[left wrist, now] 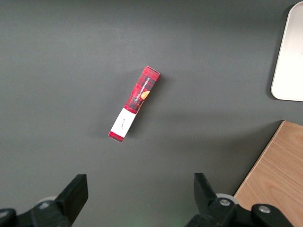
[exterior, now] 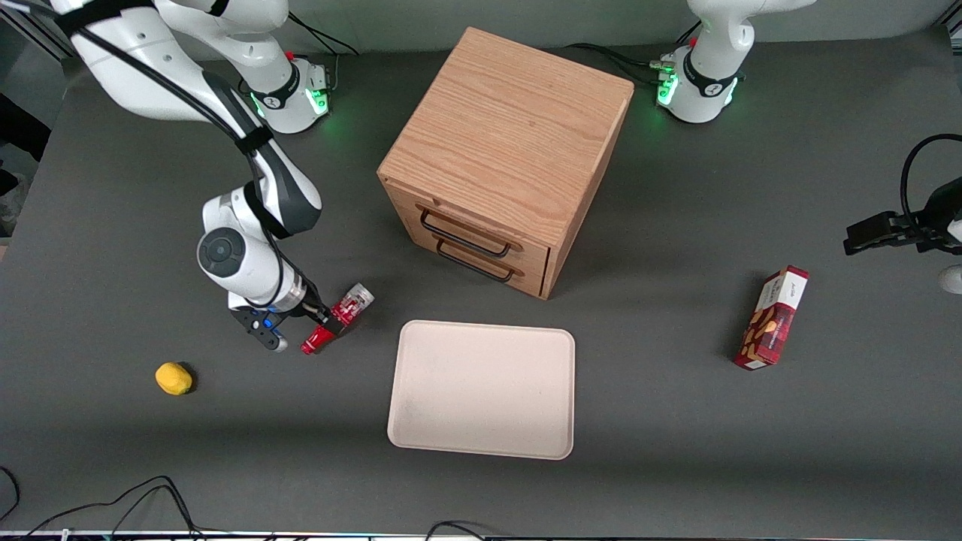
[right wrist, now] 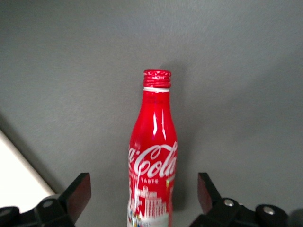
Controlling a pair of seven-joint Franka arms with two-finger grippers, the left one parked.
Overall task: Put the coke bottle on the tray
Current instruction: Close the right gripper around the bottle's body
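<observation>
One glossy slim coke bottle (right wrist: pixel 151 156) lying — gripper (right wrist: pixel 142 201) spread above | smooth rimmed tray (exterior: pixel 482 388) beside

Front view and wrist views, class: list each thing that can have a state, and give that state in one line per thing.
coke bottle: lying on its side on the table, cap on, not on the tray.
gripper: open, well above the table, over the coke bottle.
tray: flat on the table, nothing on it.
wooden drawer cabinet: both drawers shut.
red snack box: lying on the table, closed.
lemon: resting on the table.
</observation>
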